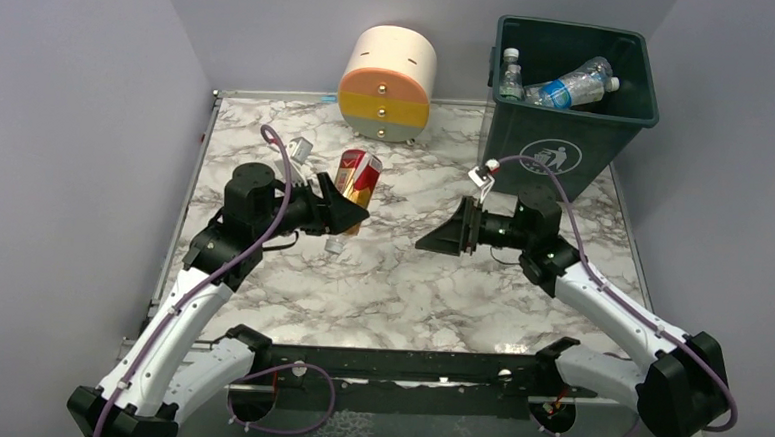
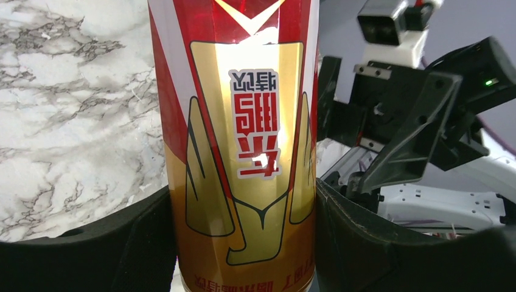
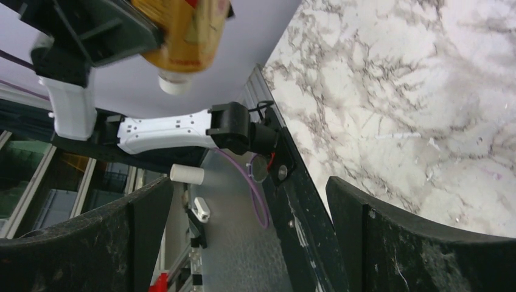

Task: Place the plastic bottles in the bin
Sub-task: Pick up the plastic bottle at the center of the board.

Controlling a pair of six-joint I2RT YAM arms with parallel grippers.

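Note:
A plastic bottle (image 1: 358, 174) with a red and gold label hangs cap-down above the marble table, clear of it. My left gripper (image 1: 348, 200) is shut on its body. In the left wrist view the bottle (image 2: 242, 140) fills the gap between both black fingers (image 2: 371, 243). My right gripper (image 1: 441, 231) stands open and empty just to its right, jaws turned toward it. From the right wrist the bottle (image 3: 182, 27) and its white cap (image 3: 174, 83) show at top left, beyond the open gripper (image 3: 249, 231). The dark green bin (image 1: 608, 140) stands at the back right with clear bottles (image 1: 574, 88) inside.
A cream, orange and grey round drawer unit (image 1: 388, 83) sits at the back middle of the marble table (image 1: 400, 289). Lilac walls close in the left, back and right. A black rail (image 1: 406, 365) crosses the near edge between the arm bases.

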